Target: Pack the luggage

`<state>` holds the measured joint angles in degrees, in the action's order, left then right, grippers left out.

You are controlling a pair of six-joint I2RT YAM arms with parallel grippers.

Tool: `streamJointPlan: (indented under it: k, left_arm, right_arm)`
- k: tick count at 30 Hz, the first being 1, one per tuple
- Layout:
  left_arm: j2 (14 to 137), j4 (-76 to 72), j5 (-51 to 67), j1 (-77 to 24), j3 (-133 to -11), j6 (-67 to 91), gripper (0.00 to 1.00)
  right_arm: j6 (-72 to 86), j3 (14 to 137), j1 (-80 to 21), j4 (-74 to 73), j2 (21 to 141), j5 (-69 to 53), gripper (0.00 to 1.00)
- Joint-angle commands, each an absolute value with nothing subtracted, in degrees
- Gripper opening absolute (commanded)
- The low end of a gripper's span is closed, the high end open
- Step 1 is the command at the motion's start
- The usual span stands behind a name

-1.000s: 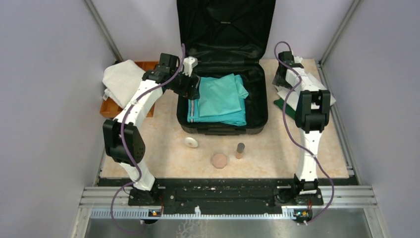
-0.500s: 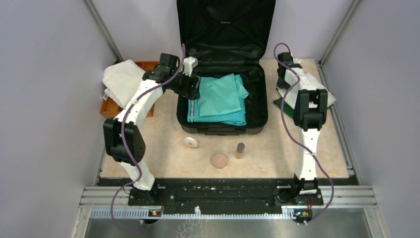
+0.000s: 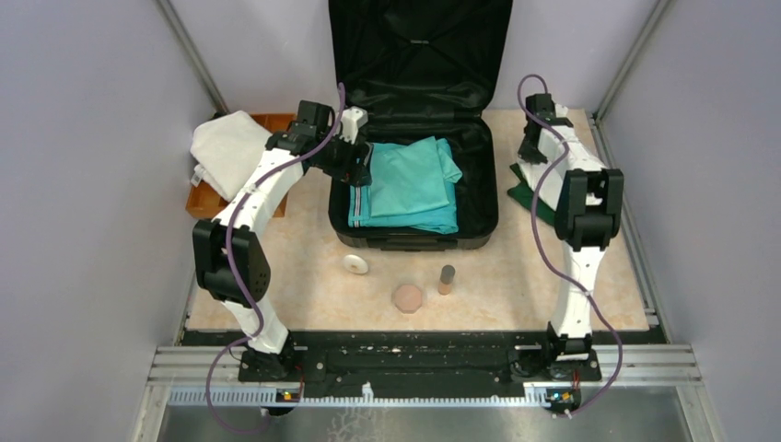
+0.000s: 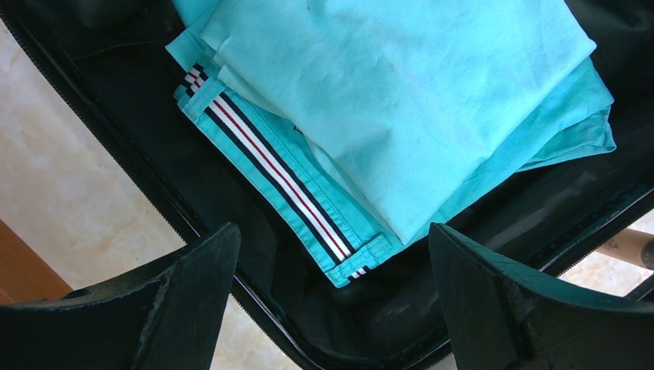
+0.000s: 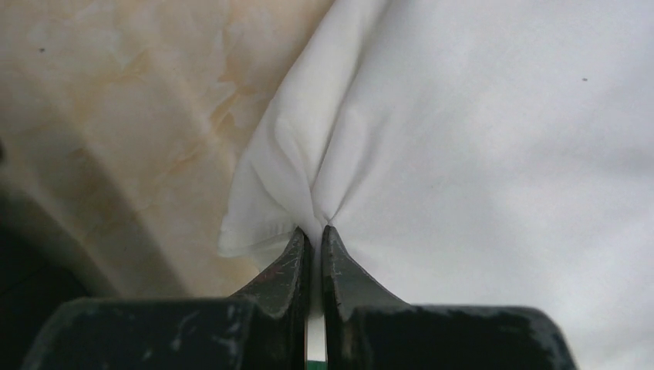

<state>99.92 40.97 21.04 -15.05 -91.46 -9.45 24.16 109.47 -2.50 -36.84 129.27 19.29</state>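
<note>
So: luggage (image 3: 414,238) open at bench far edge, teal clothes (image 3: 410,184) in | right end effector (image 5: 312,230) clenched on white garment (image 5: 478,154) corner, bench right edge | left end effector (image 4: 332,231) released above the teal clothes | left-edge cloth (image 3: 226,147), near-edge small items (image 3: 406,297) apparently unpacked.

We see black luggage (image 3: 414,55) and, in it, turquoise clothes (image 3: 410,180), one with a band (image 4: 270,185) striped white, navy and red. The right cloth (image 5: 478,154) is white, the fabric (image 3: 520,195) beside it dark green. The table (image 3: 516,285) is marbled beige, the tray (image 3: 207,204) orange-brown, and the left cloth (image 3: 226,147) off-white.
</note>
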Motion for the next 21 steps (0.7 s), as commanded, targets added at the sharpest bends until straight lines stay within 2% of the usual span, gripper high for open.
streamJointPlan:
  k: [1,12,21]
  left_arm:
    - [98.9,39.1,20.3,-15.1,-90.8,-10.2,0.98]
    - [98.5,39.4,18.8,-15.1,-91.5,-10.6,0.98]
    - [98.3,39.8,17.7,-15.1,-92.0,-10.5,0.98]
  right_arm:
    - [24.4,105.3,-1.7,-32.4,116.4,14.0,0.0]
    - [23.5,95.6,-1.3,-30.6,102.5,1.7,0.0]
    - [21.7,100.2,-1.3,-33.1,98.3,-1.9,0.0]
